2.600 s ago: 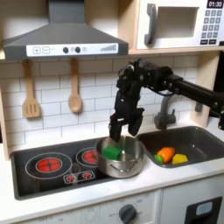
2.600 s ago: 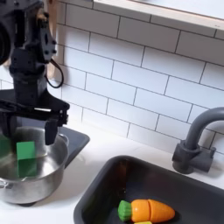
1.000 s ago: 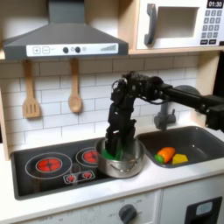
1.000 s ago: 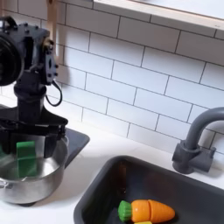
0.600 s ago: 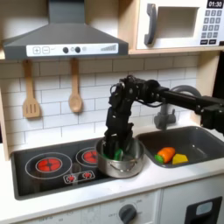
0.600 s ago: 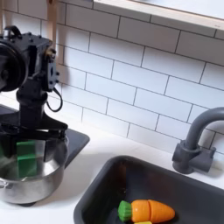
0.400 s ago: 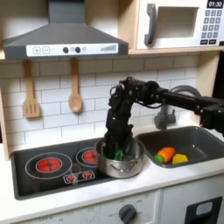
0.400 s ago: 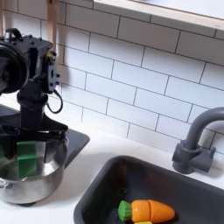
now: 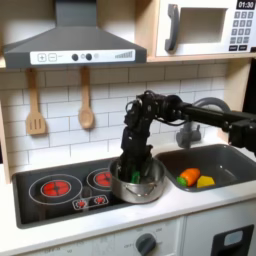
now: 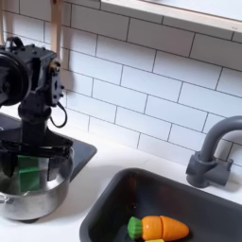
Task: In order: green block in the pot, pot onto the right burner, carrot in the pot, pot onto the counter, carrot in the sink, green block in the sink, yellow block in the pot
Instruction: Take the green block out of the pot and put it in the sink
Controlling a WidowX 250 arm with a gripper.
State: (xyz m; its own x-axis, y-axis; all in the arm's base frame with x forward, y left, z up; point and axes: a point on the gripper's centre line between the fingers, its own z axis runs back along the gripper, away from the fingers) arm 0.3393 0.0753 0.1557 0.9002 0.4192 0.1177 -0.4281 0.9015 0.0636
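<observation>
Your gripper down inside pot, fingers spread around green block. Light, rigid cube; pinch flat sides.

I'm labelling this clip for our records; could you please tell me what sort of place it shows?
Most likely a toy play kitchen: a black cooktop with red burner rings, a range hood above it, a dark sink with an arched faucet, and a microwave overhead.

The gripper reaches down into the pot around the green block, while the carrot lies in the sink.
</observation>
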